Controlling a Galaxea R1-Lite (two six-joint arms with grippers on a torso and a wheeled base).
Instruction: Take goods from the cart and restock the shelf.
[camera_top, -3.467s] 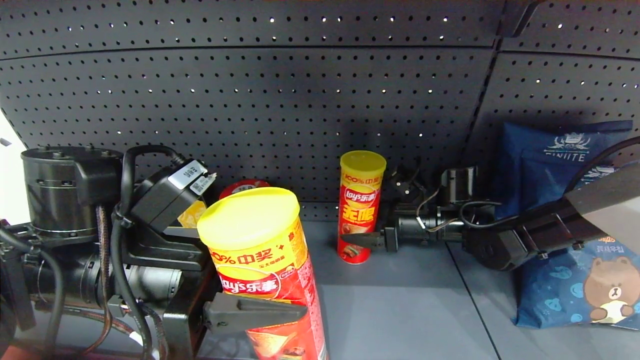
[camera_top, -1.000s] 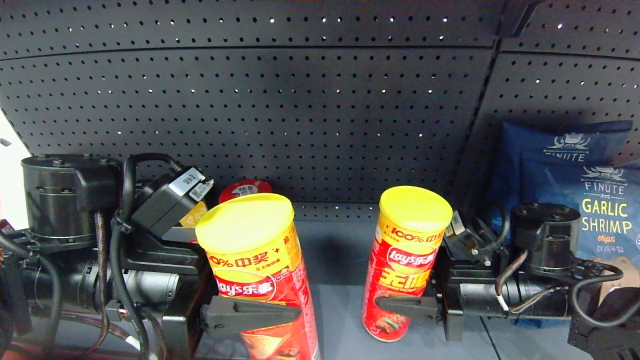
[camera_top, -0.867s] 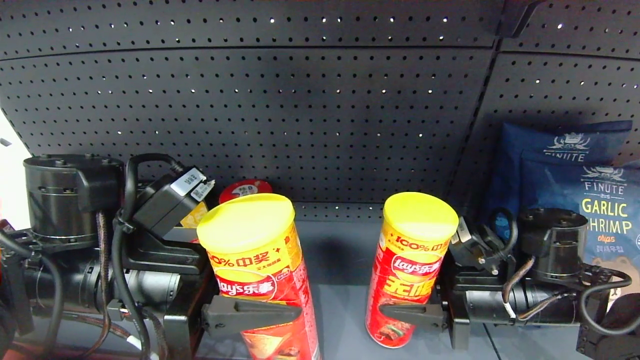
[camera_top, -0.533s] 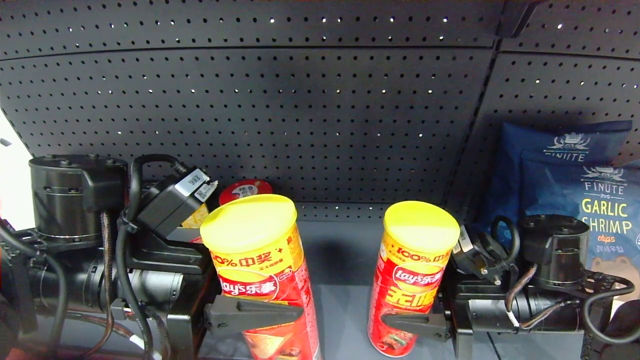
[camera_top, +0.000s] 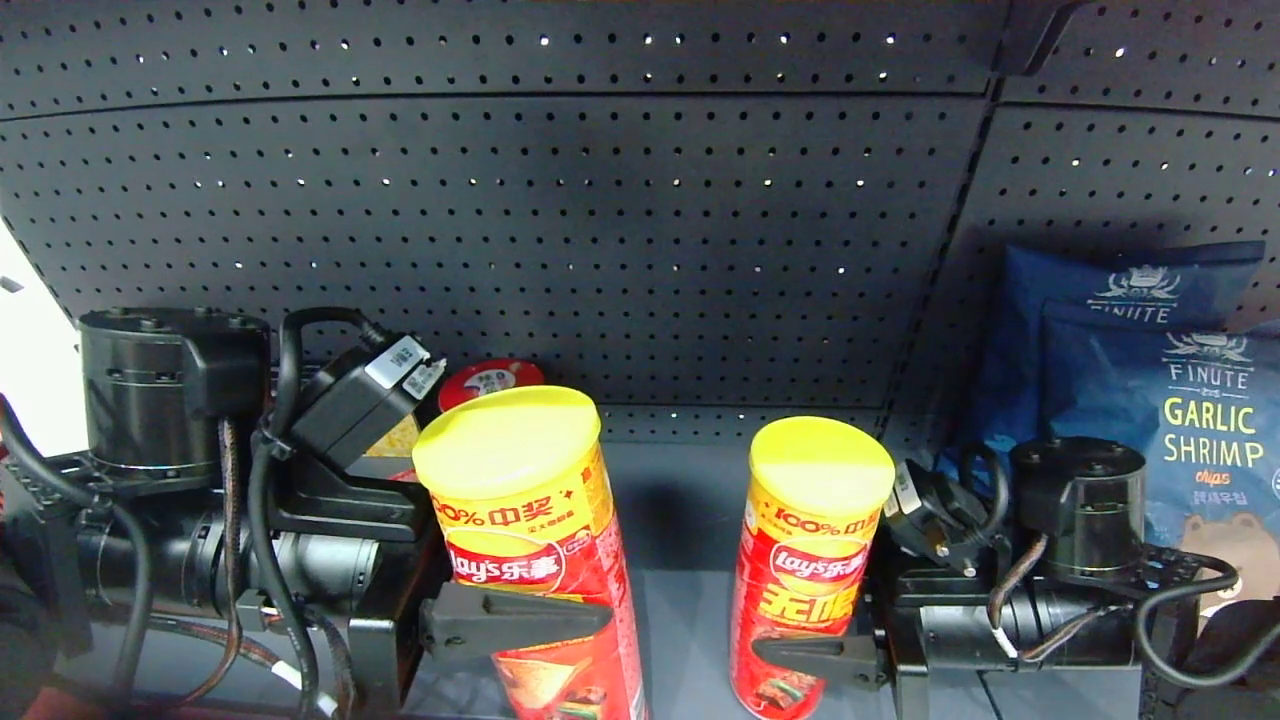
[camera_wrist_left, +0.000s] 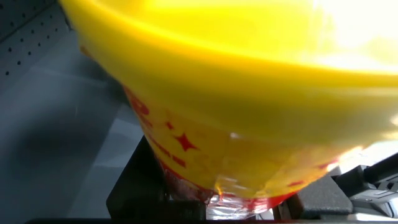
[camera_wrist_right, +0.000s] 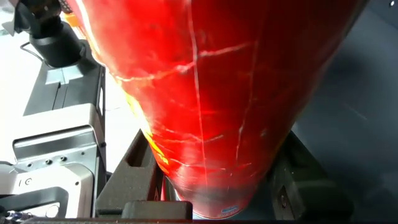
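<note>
Grey shelf (camera_top: 680, 560), black pegboard back (camera_top: 600, 250), blue snack bags (camera_top: 1190, 400) at right. Left gripper (camera_top: 560, 640) clamps the left chip can (camera_top: 515, 500), and right gripper (camera_top: 790, 655) clamps the right chip can (camera_top: 815, 520), both upright at the shelf front. Red-lidded can (camera_top: 490, 377) half hidden behind; left chip can's base cut off.

The head view faces the pegboard (camera_top: 600, 200) from near, tilted down onto the shelf (camera_top: 685, 600). Wrist views press close against the left can (camera_wrist_left: 236, 93) and right can (camera_wrist_right: 205, 93); the head view shares both, lower centre.

the grey shelf (camera_top: 690, 610), backed by black pegboard (camera_top: 560, 230), bears blue snack bags (camera_top: 1180, 400) at right and a red-lidded can (camera_top: 490, 378) back left.
</note>
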